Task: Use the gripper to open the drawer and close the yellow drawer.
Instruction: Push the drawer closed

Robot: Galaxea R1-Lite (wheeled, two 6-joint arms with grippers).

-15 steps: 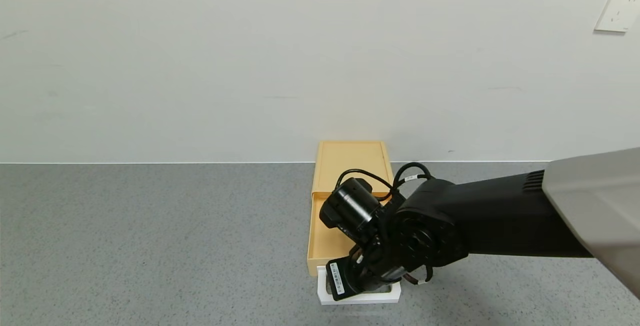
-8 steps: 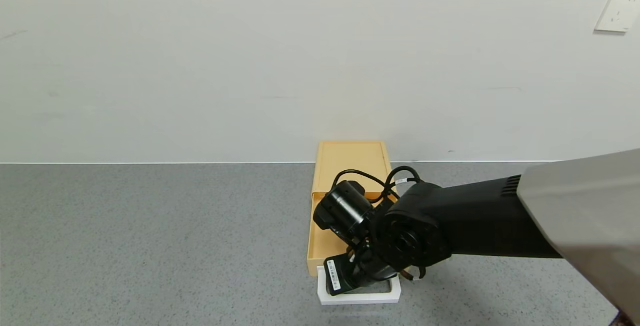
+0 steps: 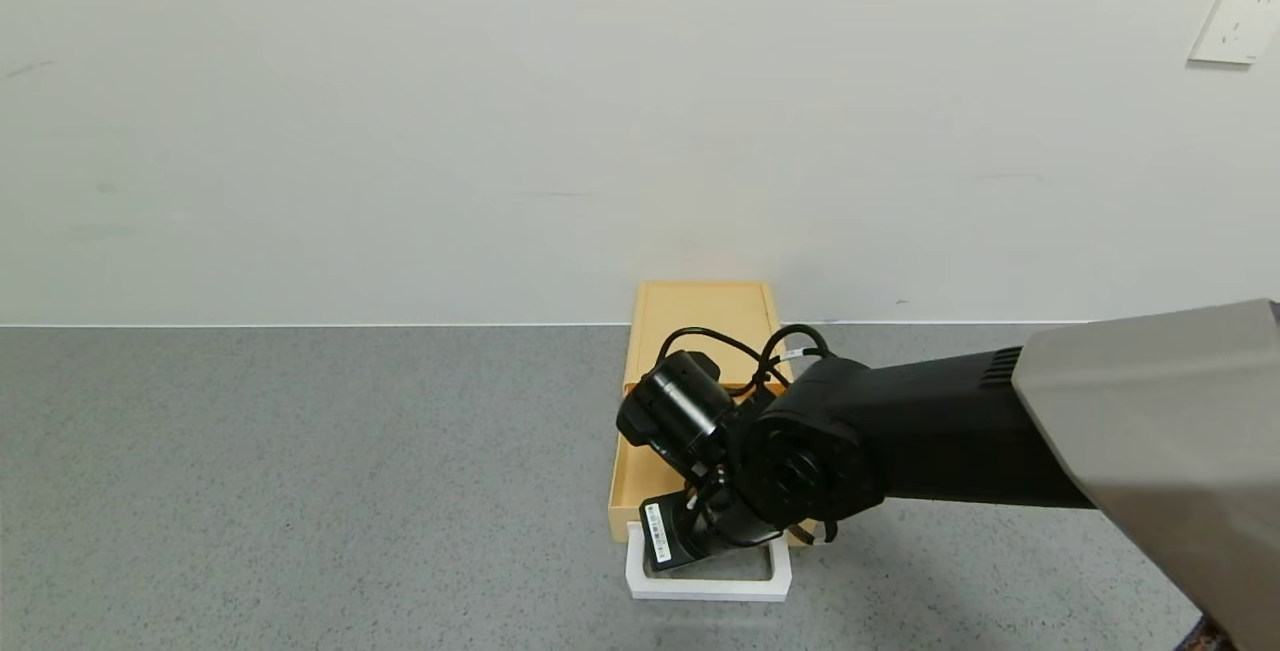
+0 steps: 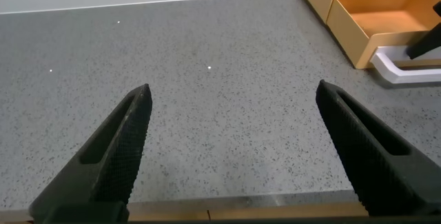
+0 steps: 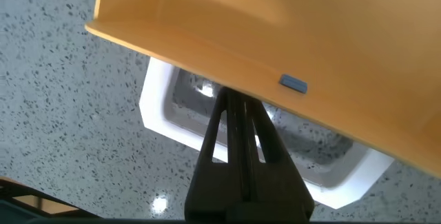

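Note:
The pale-yellow drawer box stands by the wall with its tray slid partly out toward me. The white loop handle is on the tray front. My right gripper hangs over the tray front, mostly hidden under its wrist. In the right wrist view the gripper is shut and empty. Its tips sit inside the handle loop, against the yellow tray front. My left gripper is open and empty over bare table, far from the drawer.
The grey speckled table runs up to a white wall. A wall socket is at the upper right. The table's front edge lies under the left gripper.
My right arm has moved away from me toward the wall. The tray and its white handle have slid a little way back into the box.

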